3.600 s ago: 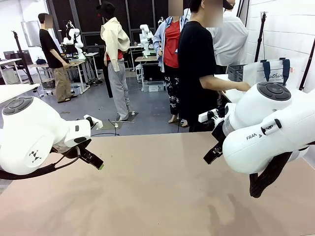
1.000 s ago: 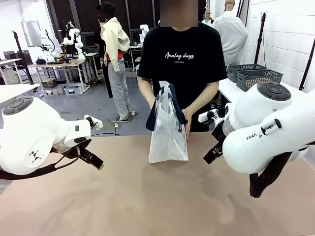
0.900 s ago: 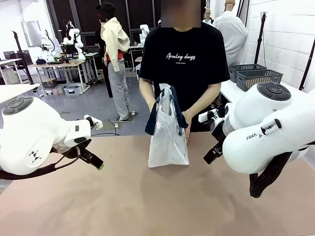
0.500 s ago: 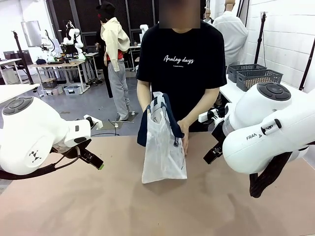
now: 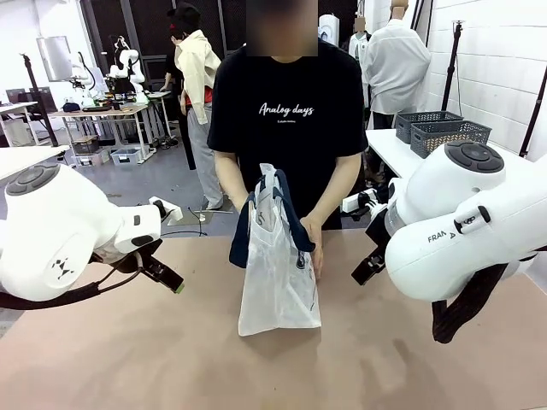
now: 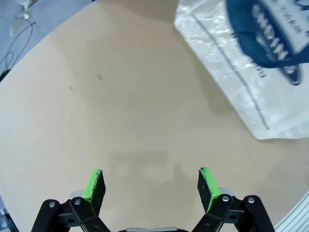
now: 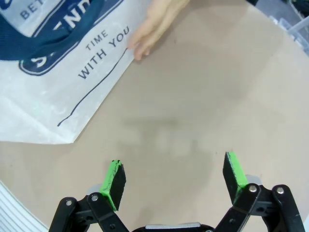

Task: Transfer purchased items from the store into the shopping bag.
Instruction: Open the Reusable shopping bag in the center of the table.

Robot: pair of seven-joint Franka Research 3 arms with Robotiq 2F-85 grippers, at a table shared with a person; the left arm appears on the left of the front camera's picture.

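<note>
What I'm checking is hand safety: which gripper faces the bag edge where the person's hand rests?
The right gripper: ahead of it the person's hand lies on the edge of the shopping bag. The left gripper faces a bare bag corner.

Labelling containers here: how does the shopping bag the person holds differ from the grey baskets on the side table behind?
The shopping bag is translucent whitish film with navy handles and print; the grey baskets are dark, slotted plastic. The bag stands tall and narrow on the brown table, steadied by the person's hand; the baskets sit low and wide on a white side table, untouched. Both look open-topped; contents can't be seen.
</note>
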